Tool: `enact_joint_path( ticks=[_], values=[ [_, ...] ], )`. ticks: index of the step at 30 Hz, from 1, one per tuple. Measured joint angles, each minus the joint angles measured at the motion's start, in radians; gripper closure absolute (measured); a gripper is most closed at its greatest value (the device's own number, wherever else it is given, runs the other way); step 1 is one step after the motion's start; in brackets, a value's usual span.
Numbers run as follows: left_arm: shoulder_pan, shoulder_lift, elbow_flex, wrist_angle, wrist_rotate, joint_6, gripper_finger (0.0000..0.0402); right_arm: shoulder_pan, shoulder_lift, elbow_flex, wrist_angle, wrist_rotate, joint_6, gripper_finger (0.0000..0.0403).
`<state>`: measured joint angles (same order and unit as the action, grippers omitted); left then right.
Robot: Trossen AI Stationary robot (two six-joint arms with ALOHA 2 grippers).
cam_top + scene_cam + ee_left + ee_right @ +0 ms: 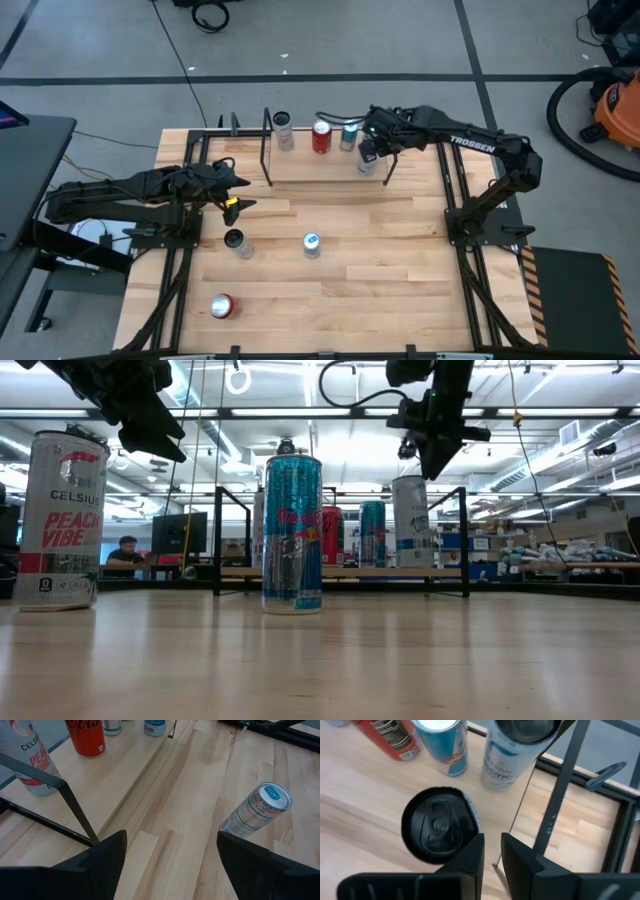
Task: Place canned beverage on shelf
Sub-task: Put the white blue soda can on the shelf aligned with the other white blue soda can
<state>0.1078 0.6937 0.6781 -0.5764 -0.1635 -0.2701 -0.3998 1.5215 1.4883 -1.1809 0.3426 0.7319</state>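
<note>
Right gripper [371,152]: jaws slightly open, empty, above the shelf's [300,168] 3 o'clock end, beside a black-topped can [440,827].
Left gripper [236,193]: jaws open, empty, at table's 9 o'clock.

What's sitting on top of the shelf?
On the shelf stand cans: a white one, a red one, a teal one, and more under the right gripper, whose arm covers that corner, so the exact count is unclear.

Bright, even overhead strip lighting; blurred wrist-view foregrounds.
</note>
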Motion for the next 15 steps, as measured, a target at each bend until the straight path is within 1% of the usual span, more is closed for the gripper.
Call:
enact_joint_path(
  ticks=[7, 12, 15],
  values=[
    [0.0, 0.0, 0.0, 0.0, 0.0, 0.0, 0.009, 0.016, 0.0, 0.0, -0.014, -0.023, 0.018, 0.033],
    [0.0, 0.0, 0.0, 0.0, 0.0, 0.0, 0.009, 0.019, -0.006, 0.0, -0.03, -0.007, 0.024, 0.033],
    [0.0, 0.0, 0.0, 0.0, 0.0, 0.0, 0.009, 0.018, -0.029, 0.0, 0.007, 0.005, 0.008, 0.033]
  ],
)
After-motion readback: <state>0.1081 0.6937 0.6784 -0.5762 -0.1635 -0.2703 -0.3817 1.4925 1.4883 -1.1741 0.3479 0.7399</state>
